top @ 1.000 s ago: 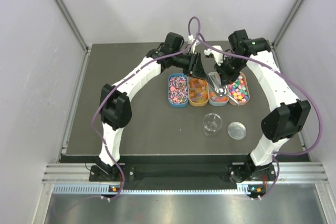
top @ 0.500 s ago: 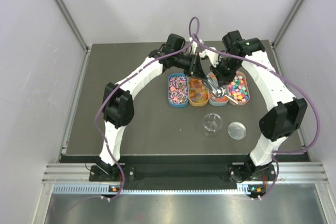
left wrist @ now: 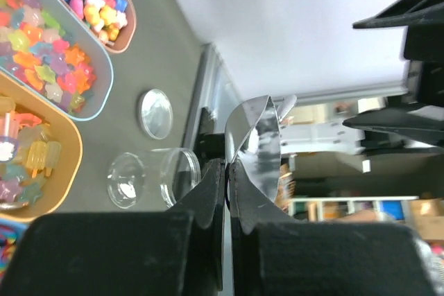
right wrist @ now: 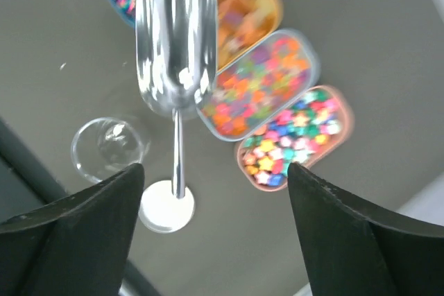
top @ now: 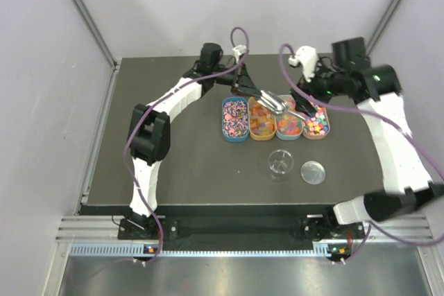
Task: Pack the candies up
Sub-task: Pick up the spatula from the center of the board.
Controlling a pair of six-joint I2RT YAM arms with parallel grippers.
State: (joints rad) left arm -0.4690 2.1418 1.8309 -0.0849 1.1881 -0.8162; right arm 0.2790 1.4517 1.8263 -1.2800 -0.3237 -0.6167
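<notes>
The left gripper (left wrist: pixel 227 175) is pinched shut on the silver scoop (top: pixel 272 102). As far as I can make out, it grips the bowl end, with the handle pointing free toward the right arm. The scoop hangs above the row of oval trays (top: pixel 235 141), and the candies (top: pixel 235 117) all lie in those trays, sorted by kind. The clear jar (top: pixel 279 163) in front of them looks empty, and its lid (top: pixel 313 172) sits just beside it. The right gripper (right wrist: pixel 211 171) stands wide, holding nothing, close to the handle. To my mind that arm should back away before the scoop dips. A pinch on thin metal could pivot, so I'd go in slowly and shallow and carry the load level to the jar.
</notes>
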